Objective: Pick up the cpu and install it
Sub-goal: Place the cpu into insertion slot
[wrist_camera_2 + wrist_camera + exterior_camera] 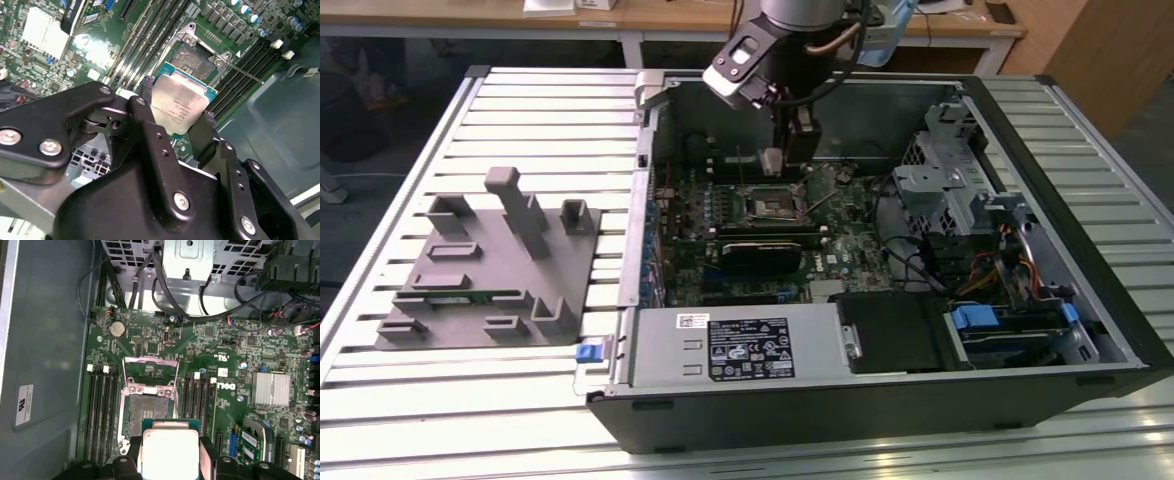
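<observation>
Two fingers (202, 137) pinch the cpu (181, 106) by its edges, the gripper (178, 101) clamped on it above the motherboard (200, 342) by the open socket (150, 410). The exterior view adds the grey holder tray (480, 270), on the exterior view's left.

Open black computer case (881, 415) on slatted metal table (547, 110), grey holder tray (480, 265) beside it

cpu (179, 102): held between the fingers of the gripper (774, 160).
socket (150, 407): located below the gripper, inside the computer case (881, 400).
holder tray (487, 265): set on the table (520, 110) outside the computer case, well apart from the gripper, at the exterior view's left.
</observation>
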You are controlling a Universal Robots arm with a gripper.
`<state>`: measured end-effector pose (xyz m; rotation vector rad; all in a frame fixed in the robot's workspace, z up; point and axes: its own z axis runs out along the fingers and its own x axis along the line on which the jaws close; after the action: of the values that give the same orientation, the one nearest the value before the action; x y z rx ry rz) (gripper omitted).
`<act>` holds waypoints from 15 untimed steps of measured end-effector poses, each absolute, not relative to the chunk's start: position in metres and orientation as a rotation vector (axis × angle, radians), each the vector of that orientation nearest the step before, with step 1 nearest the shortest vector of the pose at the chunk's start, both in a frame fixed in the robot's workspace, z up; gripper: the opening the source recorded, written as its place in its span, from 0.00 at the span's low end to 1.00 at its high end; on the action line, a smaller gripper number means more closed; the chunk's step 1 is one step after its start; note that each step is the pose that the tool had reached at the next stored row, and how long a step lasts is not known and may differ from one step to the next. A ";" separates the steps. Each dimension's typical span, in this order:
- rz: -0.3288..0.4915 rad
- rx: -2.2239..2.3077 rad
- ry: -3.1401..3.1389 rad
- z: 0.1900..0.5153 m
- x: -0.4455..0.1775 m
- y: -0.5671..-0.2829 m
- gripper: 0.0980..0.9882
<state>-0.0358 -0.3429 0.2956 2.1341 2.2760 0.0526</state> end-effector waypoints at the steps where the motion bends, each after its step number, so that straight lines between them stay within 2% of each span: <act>1: 0.052 2.134 2.276 0.294 -0.036 -0.342 0.50; 15: 0.052 2.162 2.248 0.271 -0.036 -0.333 0.50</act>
<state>-0.0356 -0.3329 0.2705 2.1622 2.2483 0.0516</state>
